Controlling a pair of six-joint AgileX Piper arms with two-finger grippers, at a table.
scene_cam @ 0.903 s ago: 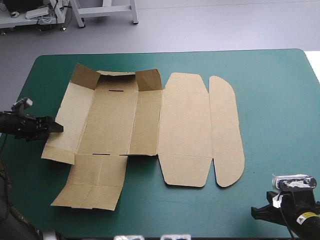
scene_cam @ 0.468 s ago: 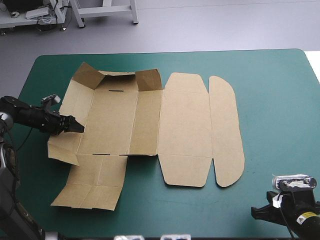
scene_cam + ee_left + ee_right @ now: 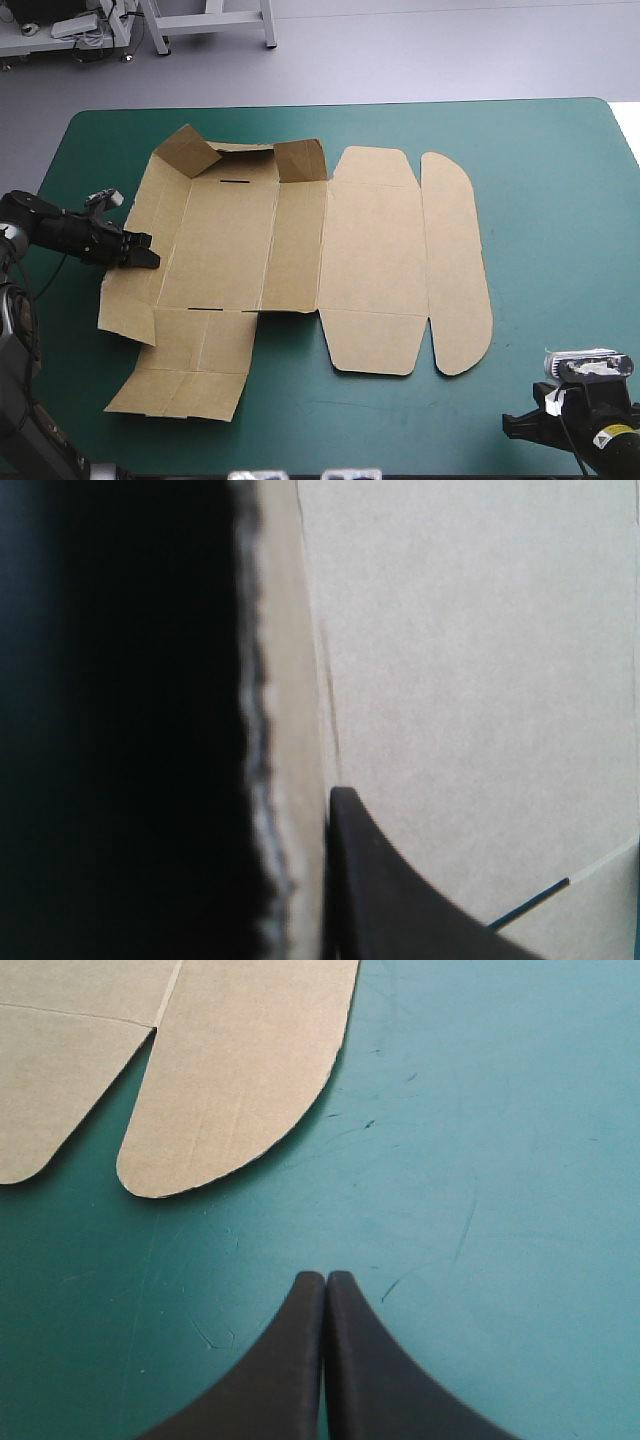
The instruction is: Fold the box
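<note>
The left gripper [image 3: 148,258] is clamped on the box [image 3: 230,240] by its side wall — raising that wall seems the step in hand. Next, hinge it upright along the crease; the right gripper [image 3: 326,1277] sits closed, with the box ahead of it.

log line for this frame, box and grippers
box: mostly flat, far flaps up | left gripper: shut on its left panel | right gripper: shut, clear of it

No legible text or markings.

You see the brown box [image 3: 370,260] as a cut sheet left of centre on the teal-green cover [image 3: 560,200], mostly flat, two small far flaps raised, rounded lid panel flat.
</note>
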